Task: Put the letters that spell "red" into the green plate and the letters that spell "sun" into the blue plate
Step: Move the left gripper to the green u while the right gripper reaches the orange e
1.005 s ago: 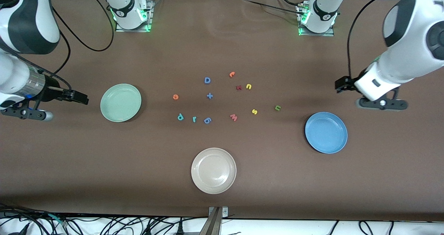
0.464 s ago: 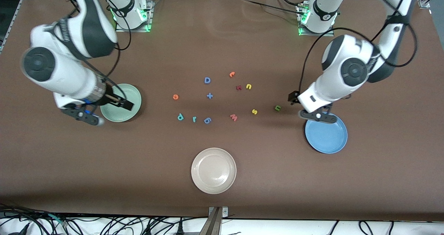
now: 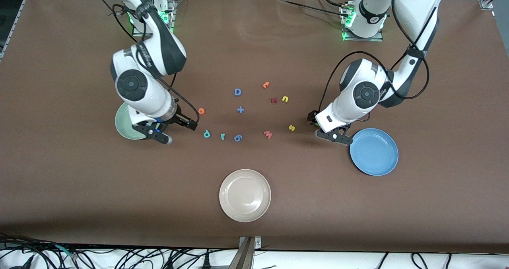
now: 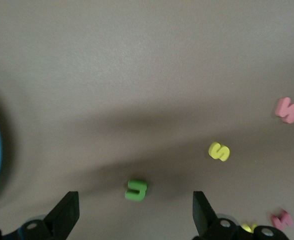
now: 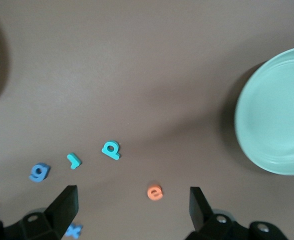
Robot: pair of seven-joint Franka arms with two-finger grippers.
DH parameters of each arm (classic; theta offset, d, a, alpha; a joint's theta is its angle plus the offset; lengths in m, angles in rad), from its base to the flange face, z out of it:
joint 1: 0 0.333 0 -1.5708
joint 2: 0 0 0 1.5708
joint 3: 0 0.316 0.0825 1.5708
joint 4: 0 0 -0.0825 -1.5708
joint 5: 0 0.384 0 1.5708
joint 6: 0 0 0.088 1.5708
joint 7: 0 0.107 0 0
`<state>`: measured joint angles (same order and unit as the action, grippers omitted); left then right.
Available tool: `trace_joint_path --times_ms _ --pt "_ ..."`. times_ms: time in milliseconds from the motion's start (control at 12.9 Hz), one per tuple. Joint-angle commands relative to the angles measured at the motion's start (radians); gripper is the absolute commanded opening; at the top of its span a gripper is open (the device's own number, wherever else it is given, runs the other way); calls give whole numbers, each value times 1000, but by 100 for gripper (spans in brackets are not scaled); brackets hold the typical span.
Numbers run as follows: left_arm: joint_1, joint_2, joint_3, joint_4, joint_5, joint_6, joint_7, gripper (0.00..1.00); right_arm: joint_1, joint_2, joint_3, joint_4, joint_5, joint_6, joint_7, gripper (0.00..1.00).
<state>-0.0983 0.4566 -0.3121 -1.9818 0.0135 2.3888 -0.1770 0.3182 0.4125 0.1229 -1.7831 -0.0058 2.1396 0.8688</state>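
Observation:
The orange "e" (image 3: pixel 201 110) (image 5: pixel 155 192), teal "d" (image 3: pixel 206 134) (image 5: pixel 111 149) and teal "r" (image 3: pixel 222 136) (image 5: pixel 74 160) lie near the green plate (image 3: pixel 121 124) (image 5: pixel 277 115), which the right arm partly covers. My right gripper (image 3: pixel 190 123) (image 5: pixel 133 205) hangs open over bare table beside the "e". The yellow "s" (image 3: pixel 292 128) (image 4: pixel 219 151) and yellow "n" (image 3: pixel 284 99) lie toward the blue plate (image 3: pixel 373 151). The dark green "u" (image 4: pixel 136 190) sits under my left gripper (image 3: pixel 314 120) (image 4: pixel 135 212), which is open and empty above it.
A beige-white plate (image 3: pixel 245 195) stands nearest the front camera. Other letters lie among the task's: blue "D" (image 3: pixel 237 91), blue plus (image 3: pixel 240 110), blue "6" shape (image 3: pixel 237 138), pink "w" (image 3: pixel 268 134), dark red letter (image 3: pixel 273 100), orange hooked letter (image 3: pixel 266 85).
Both arms have swung in from the table's ends toward the letters. The right gripper crossed the green plate to beside the "e"; the left came over the green "u". Both stayed open.

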Motion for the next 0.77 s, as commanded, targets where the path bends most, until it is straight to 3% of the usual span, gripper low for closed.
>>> trace_joint_path --times_ms 0,464,619,696 --pt "-5 -4 2 -57 17 59 -2 100 30 9 -5 -165 7 190 12 99" --pt "-5 63 2 -58 49 122 -6 100 35 65 41 -269 9 302 22 98" --pt "-6 68 2 -77 52 148 -4 100 36 65 47 -294 10 310 24 84" --pt "-6 69 2 -90 72 165 -5 100 36 63 53 -300 9 312 38 84"
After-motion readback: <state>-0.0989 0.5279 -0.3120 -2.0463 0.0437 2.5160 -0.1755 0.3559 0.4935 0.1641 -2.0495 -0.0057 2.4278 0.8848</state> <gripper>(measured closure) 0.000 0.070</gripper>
